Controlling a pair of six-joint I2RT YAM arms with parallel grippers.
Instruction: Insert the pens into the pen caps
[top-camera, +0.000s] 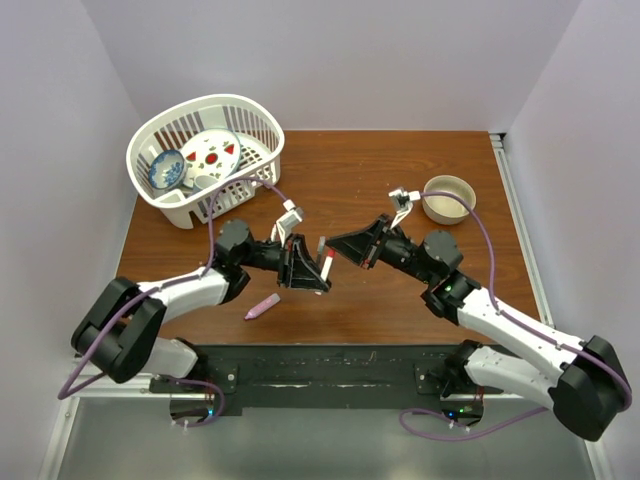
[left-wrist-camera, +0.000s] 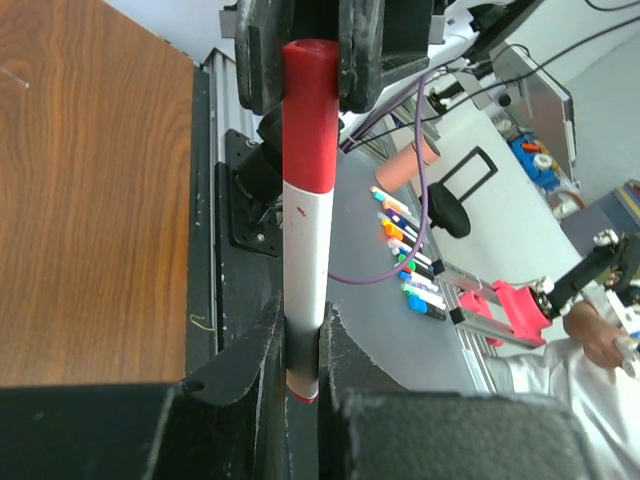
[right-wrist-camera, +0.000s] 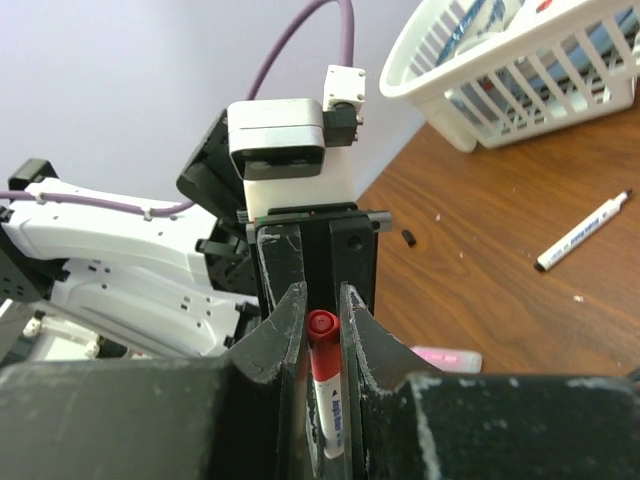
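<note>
L pincer (left-wrist-camera: 305, 322) clenched on white pen (left-wrist-camera: 305, 240), mid-air above surface (top-camera: 400, 300); R pincer (right-wrist-camera: 320, 300) clenched on its red end (left-wrist-camera: 307, 120). I should align both axes, push slow w/o twisting.

Plain pale lilac walls (top-camera: 330, 60) close in the brown wood-grain tabletop (top-camera: 360, 170) on three sides — evenly lit, shadows soft. A silver metal rail (top-camera: 515, 215) runs along its right edge, a black mounting plate (top-camera: 330, 365) along the near one. Beyond lies a grey floor (left-wrist-camera: 370, 345) with what looks like a black chair (left-wrist-camera: 450, 212).
</note>
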